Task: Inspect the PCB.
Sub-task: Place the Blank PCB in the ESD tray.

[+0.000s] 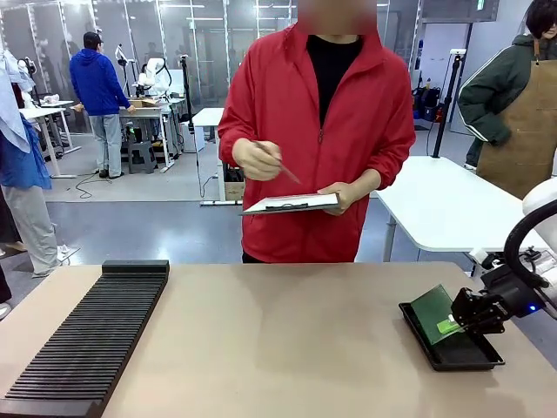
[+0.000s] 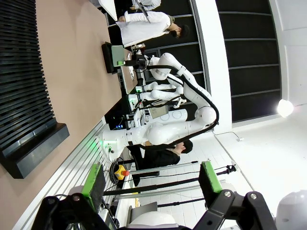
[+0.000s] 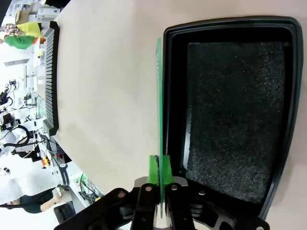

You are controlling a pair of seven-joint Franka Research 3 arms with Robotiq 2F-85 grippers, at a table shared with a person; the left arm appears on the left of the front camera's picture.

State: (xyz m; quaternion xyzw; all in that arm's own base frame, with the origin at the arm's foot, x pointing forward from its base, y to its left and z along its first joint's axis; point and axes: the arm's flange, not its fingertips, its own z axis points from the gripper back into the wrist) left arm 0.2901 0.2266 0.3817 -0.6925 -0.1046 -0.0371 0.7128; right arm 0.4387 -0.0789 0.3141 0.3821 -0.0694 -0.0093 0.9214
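**Right gripper pinches the PCB above the black tray**

Nearest the front camera, a black ribbed rack lies along the left part of the tan table, running from the near edge back to the far edge. At the right side sits a shallow black tray, and the right gripper reaches in from the right at its inner end. Its green pads are pressed together on the PCB, which stands tilted over the tray's left part, its green face turned toward the camera.

In the right wrist view the PCB appears edge-on as a thin green line, running away from the right gripper along the tray's left rim. The tray's dark speckled floor is bare. The rack lies well apart, at the table's far edge in this view.

The left gripper hangs beyond the table's edge with its green-padded fingers spread wide and nothing between them; the rack shows at the upper left of its view.

Across the table a person in a red jacket stands holding a white clipboard in one hand, the other hand holding a pen over it.
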